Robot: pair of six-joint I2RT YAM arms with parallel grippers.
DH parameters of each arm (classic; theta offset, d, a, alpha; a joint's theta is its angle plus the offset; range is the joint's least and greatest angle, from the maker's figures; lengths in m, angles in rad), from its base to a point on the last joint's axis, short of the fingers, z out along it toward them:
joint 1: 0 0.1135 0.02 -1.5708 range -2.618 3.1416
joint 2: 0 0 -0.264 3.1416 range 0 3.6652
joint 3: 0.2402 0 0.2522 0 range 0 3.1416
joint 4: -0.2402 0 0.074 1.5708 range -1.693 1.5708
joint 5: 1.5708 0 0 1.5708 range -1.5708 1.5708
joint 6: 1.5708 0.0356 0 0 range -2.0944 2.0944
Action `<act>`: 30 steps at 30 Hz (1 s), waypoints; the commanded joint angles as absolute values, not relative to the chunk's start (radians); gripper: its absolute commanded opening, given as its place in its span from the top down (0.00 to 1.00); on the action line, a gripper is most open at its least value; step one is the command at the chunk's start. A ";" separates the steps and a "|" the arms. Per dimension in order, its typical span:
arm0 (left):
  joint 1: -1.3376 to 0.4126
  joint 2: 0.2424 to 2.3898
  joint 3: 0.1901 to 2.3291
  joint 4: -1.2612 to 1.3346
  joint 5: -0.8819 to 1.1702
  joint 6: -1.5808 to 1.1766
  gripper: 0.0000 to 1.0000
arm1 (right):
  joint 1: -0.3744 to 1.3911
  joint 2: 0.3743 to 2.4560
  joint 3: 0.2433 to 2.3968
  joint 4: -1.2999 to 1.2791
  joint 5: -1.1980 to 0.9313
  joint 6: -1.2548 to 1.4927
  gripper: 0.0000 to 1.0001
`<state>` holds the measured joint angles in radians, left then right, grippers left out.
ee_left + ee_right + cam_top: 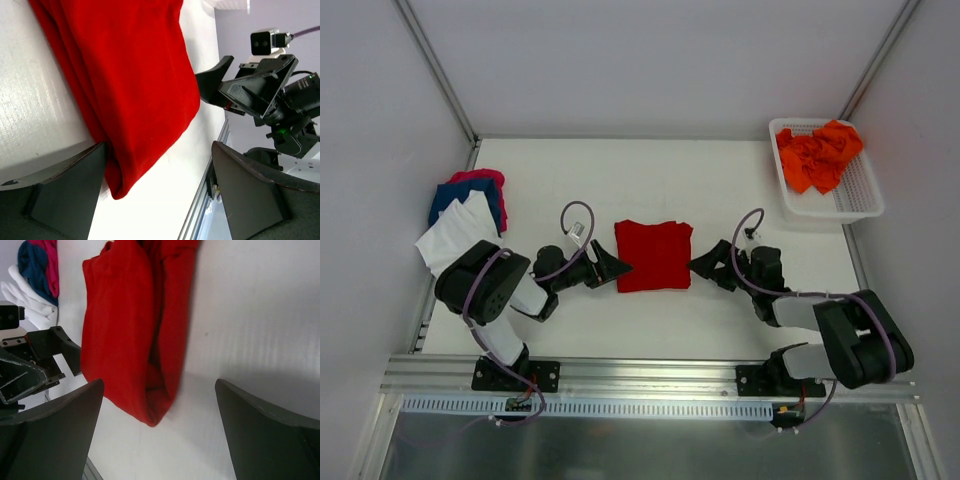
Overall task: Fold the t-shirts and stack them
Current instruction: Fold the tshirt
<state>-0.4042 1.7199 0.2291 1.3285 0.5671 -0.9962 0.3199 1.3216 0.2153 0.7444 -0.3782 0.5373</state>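
My left jaws and right jaws stand wide open, low on the counter (620,180), flanking the folded red t-shirt (654,255) at its centre, holding nothing. White t-shirt (455,238), blue t-shirt (453,196) and pink t-shirt (480,177) lie piled at the left edge. Orange t-shirts (818,155) fill the mesh basket (865,205) at the far right corner.

We see bright, even light coming from above onto the flat white table (720,180). Shadows are soft and pale. In the left wrist view the table shines with some glare. The folded deep red cloth t-shirt (655,255) looks sharp. The close black fingers (65,190) look a little blurry.
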 commanded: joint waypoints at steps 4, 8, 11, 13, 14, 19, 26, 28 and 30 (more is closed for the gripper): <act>-0.399 1.652 0.244 1.289 0.560 -0.925 0.15 | 0.373 1.558 0.227 1.017 -0.403 0.633 0.01; -0.399 1.661 0.261 1.281 0.572 -0.931 0.15 | 0.414 1.730 0.244 1.211 -0.423 0.690 0.00; -0.399 1.690 0.265 1.313 0.583 -0.949 0.15 | 0.448 1.796 0.261 1.294 -0.429 0.727 0.01; -0.399 1.704 0.268 1.335 0.589 -0.954 0.15 | 0.460 1.838 0.281 1.334 -0.431 0.738 0.01; -0.399 1.718 0.271 1.339 0.588 -0.960 0.15 | 0.475 1.845 0.284 1.341 -0.430 0.736 0.01; -0.399 1.747 0.272 1.379 0.598 -0.974 0.15 | 0.505 1.839 0.307 1.338 -0.436 0.726 0.00; -0.399 1.764 0.281 1.402 0.604 -0.988 0.15 | 0.566 1.819 0.356 1.279 -0.439 0.701 0.01; -0.399 1.767 0.287 1.404 0.607 -0.989 0.15 | 0.586 1.818 0.367 1.266 -0.437 0.701 0.01; -0.399 1.779 0.295 1.399 0.612 -0.992 0.16 | 0.597 1.815 0.379 1.259 -0.433 0.701 0.01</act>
<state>-0.4038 1.7611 0.2710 1.3045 0.5762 -0.9886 0.5697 1.8141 0.3580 1.3121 -0.4152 0.7128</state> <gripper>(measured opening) 0.846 0.993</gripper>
